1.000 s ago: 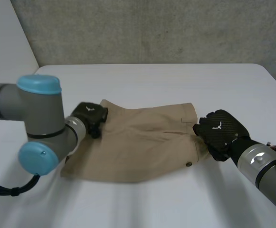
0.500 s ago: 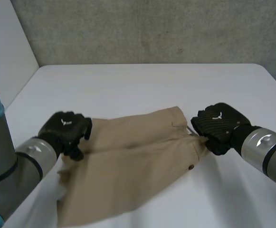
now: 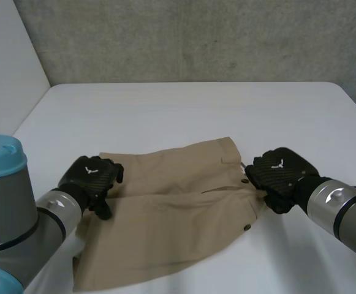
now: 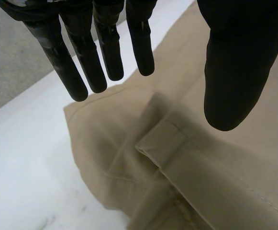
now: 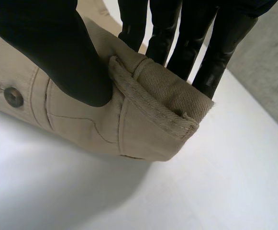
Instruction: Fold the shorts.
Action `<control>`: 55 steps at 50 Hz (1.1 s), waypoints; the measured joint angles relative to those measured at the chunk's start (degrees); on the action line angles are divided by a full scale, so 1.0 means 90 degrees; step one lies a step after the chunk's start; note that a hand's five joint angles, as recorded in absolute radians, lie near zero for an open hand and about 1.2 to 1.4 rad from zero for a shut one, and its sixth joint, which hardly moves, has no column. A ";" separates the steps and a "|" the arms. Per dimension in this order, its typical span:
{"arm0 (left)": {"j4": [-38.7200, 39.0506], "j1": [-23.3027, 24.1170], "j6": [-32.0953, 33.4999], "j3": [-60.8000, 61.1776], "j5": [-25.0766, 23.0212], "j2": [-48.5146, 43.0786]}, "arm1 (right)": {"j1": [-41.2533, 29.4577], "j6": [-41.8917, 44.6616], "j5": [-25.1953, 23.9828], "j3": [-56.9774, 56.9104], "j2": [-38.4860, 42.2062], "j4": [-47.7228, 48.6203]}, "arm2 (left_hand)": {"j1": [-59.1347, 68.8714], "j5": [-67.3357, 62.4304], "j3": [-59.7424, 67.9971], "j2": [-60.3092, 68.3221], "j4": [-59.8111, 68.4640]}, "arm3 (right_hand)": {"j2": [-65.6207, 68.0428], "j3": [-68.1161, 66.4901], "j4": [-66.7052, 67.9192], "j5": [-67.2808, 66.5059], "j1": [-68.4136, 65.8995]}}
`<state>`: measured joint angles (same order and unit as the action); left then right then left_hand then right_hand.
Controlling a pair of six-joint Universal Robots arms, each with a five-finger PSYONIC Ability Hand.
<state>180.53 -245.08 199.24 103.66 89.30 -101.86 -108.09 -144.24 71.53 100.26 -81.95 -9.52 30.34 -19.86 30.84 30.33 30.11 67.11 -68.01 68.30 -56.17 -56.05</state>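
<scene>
The white desk [image 3: 184, 110] carries the tan shorts [image 3: 171, 202], which lie spread flat on its near half, between the two arms, with some creases running across the middle. The left hand [image 3: 90, 177] sits at the shorts' left end, by the far corner. The right hand [image 3: 282, 171] is at the opposite end, where the waistband is. In its wrist view the right hand pinches a rolled lip of waistband between its thumb [image 5: 57, 52] and straight fingers [image 5: 215, 52], so it has a firm hold there. The left hand's fingers [image 4: 76, 72] are straight and spread away from the thumb, poised over a hem flap [image 4: 162, 141] and holding nothing. The step in hand looks like taking hold of both ends before one side is carried over the other. To do it well, the left hand should probably come down and close on the edge under its fingertips, taking both layers, before either arm lifts. A one-sided lift would likely drag the cloth askew. With both ends held, a light pull apart should flatten the creases, and the two hands should rise level and travel together. The button [image 3: 247, 227] near the right hand marks the waistband's near side, a handy check that the edges line up.
</scene>
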 measured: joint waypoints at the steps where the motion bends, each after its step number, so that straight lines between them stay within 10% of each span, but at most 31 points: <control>1: 0.0009 0.0023 -0.0003 -0.0002 0.0000 -0.0066 | 0.0004 -0.0016 -0.0003 0.0032 -0.0117 0.0066 | 0.0000 0.0000 0.0000 0.0000 0.0000 | 0.0000 0.0000 0.0000 0.0000 0.0000; 18: 0.0092 0.0145 -0.0023 -0.0414 0.0041 -0.0442 | 0.0071 -0.0422 -0.0382 0.0573 -0.1859 0.0688 | 0.0054 -0.0083 0.0028 0.0043 0.0058 | 0.0000 0.0000 0.0000 0.0000 0.0000; 31: 0.0079 0.0339 -0.0051 -0.0536 0.0033 -0.0407 | 0.0096 -0.0376 -0.0569 0.0622 -0.2078 0.0652 | 0.2914 -0.2953 0.2854 0.2927 0.2952 | 0.0000 0.0000 0.0000 0.0000 0.0000; 37: 0.0067 0.0498 -0.0012 -0.0514 0.0038 -0.0398 | 0.0069 -0.0339 -0.0541 0.0548 -0.1971 0.0647 | -0.0164 -0.0099 0.0024 0.0058 0.0069 | 0.0000 0.0003 0.0000 0.0000 0.0000; 55: -0.0017 0.0604 -0.0088 -0.1152 0.0012 -0.0873 | 0.0040 -0.0389 -0.0636 0.0359 -0.2262 0.0692 | 0.0373 -0.0382 0.0258 0.0315 0.0360 | 0.0000 0.0003 0.0000 0.0000 0.0000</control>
<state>180.38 -239.64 198.45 93.29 89.41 -109.72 -107.73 -147.74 65.80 103.49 -102.31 -3.29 33.69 -23.31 33.16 33.16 33.35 67.11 -67.98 68.30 -56.17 -56.05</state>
